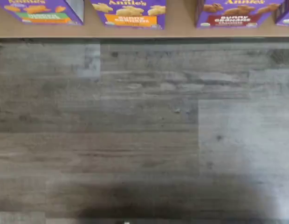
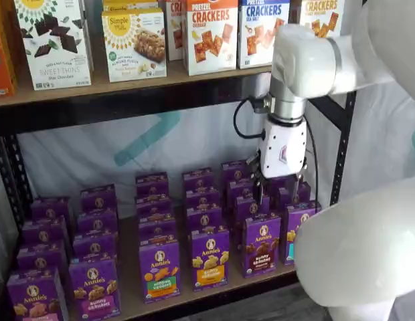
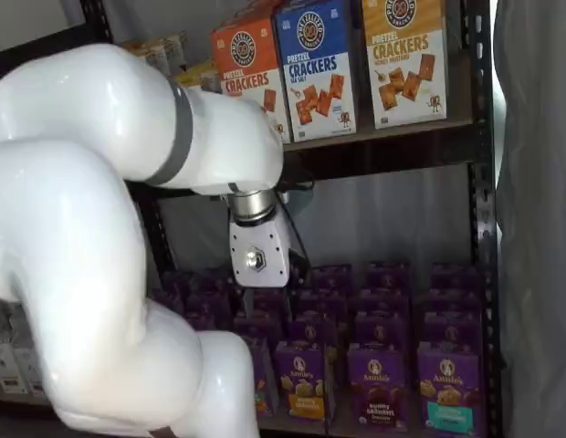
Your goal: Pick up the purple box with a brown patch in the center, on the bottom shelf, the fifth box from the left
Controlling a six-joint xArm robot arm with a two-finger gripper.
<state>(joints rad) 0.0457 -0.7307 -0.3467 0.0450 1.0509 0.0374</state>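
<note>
On the bottom shelf [image 2: 130,294], front row, stands the purple box [image 2: 261,245]: round white logo, dark brown cookies, brown label band. Three box fronts show their lower parts in the wrist view. Above it hangs the gripper [image 2: 280,190]; I cannot tell its finger spacing.

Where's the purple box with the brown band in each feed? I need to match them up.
Wrist view: purple box at the shelf's front edge, beside the yellow-band box.
Shelf view: front row, below the gripper, box at.
Shelf view: front row, box at.
Shared landmark: the yellow-band box beside it.
</note>
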